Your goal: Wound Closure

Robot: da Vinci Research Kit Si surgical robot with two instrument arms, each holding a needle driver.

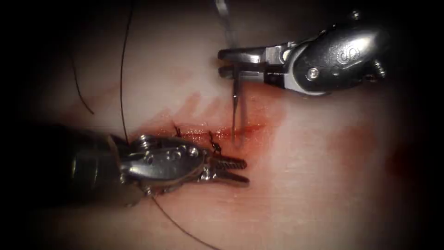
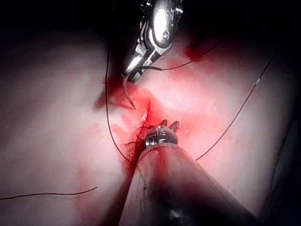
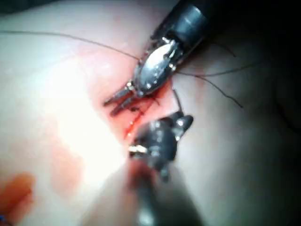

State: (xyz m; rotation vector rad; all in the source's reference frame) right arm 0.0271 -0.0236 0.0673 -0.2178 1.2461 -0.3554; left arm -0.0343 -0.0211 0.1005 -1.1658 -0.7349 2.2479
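Right pincer (image 1: 226, 63) grips the needle (image 1: 235, 99) (tip at the cut (image 1: 199, 134)) — left pincer (image 1: 243, 171) gapes, empty.

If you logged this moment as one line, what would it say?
right tool: shut on needle, point at cut | left tool: open, holds nothing, near stitches | thread: loose on tissue

Dark vignette rings the endoscope view; glare flares on the wet tissue (image 1: 323, 153), near shaft blurred.
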